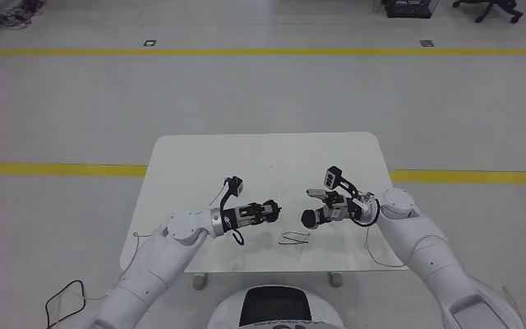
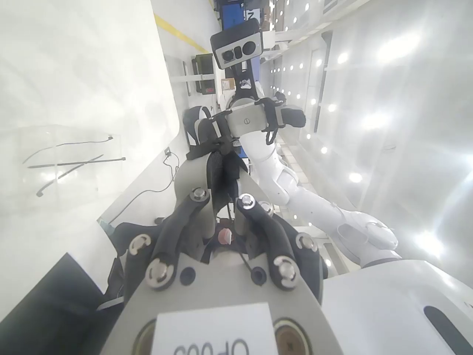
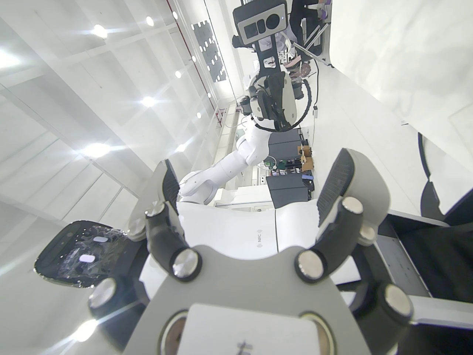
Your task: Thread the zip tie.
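Several thin black zip ties (image 1: 294,238) lie loose on the white table (image 1: 205,164), near its front edge and below the gap between my two grippers; the same zip ties (image 2: 74,164) lie flat in the left wrist view. My left gripper (image 1: 275,211) hovers above the table and points toward the right one. Its fingers (image 2: 218,171) are shut, and a thin black zip tie is held between them. My right gripper (image 1: 311,206) faces it a short way off. It stands open with bare pads (image 3: 336,182), and the gap between the right gripper's (image 3: 255,186) fingers holds nothing.
The table's back half and left side are bare. Its front edge runs just in front of the zip ties. A yellow line (image 1: 66,169) crosses the floor beside the table.
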